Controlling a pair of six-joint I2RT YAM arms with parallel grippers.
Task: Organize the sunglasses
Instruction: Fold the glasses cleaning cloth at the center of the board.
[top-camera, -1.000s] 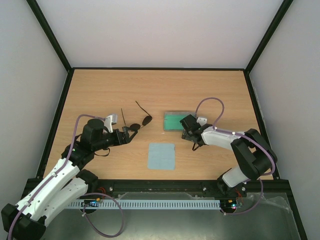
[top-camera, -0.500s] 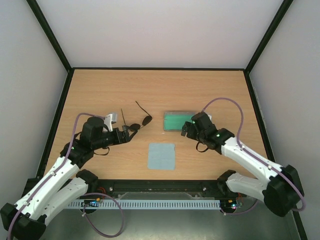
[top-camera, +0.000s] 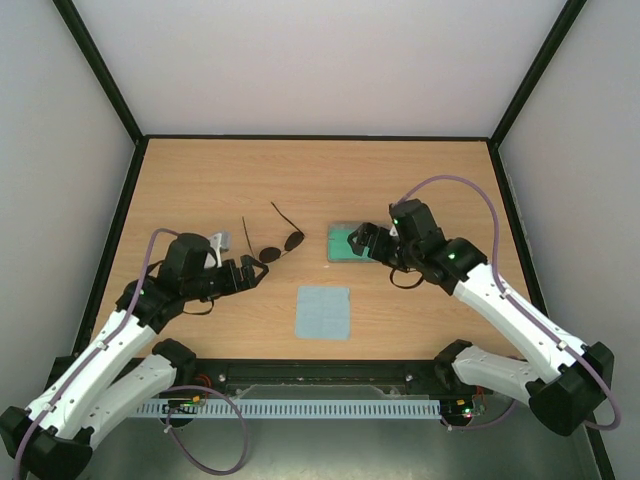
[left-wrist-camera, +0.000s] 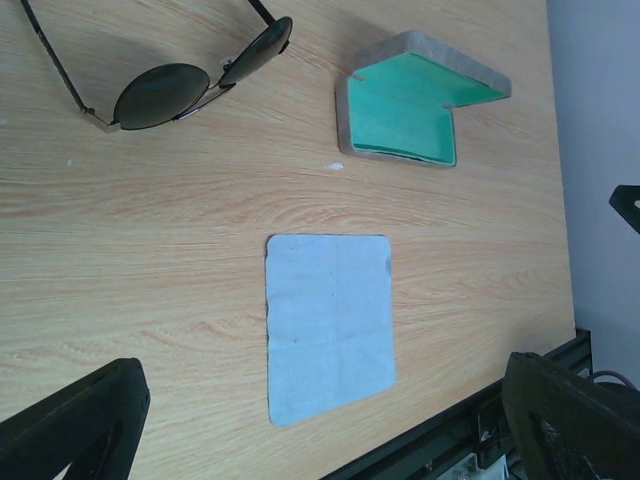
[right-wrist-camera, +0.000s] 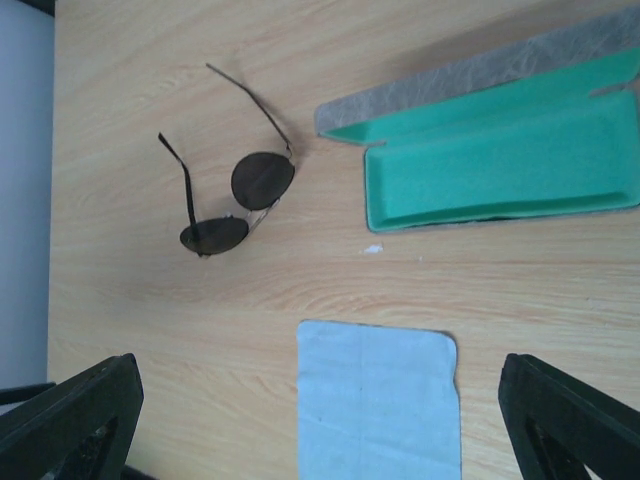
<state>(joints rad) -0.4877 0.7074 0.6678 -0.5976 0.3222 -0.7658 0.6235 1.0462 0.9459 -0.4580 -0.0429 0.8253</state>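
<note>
sunglasses (top-camera: 272, 247) on table (top-camera: 200, 180), temples unfolded, just left of open case (right-wrist-camera: 490, 160), cloth (top-camera: 323, 312) nearby, my L gripper (top-camera: 250, 271) spread wide near them, R gripper (top-camera: 358, 242) spread wide over case, both empty

On the bench (top-camera: 200, 180) there is one pair of sunglasses (left-wrist-camera: 160, 95), with two dark round lenses and two thin arms. There is one grey case (right-wrist-camera: 490, 165) with green inside, and one light blue cloth (top-camera: 323, 312). I count two grippers: the left gripper (top-camera: 249, 272) and the right gripper (top-camera: 357, 243).
</note>
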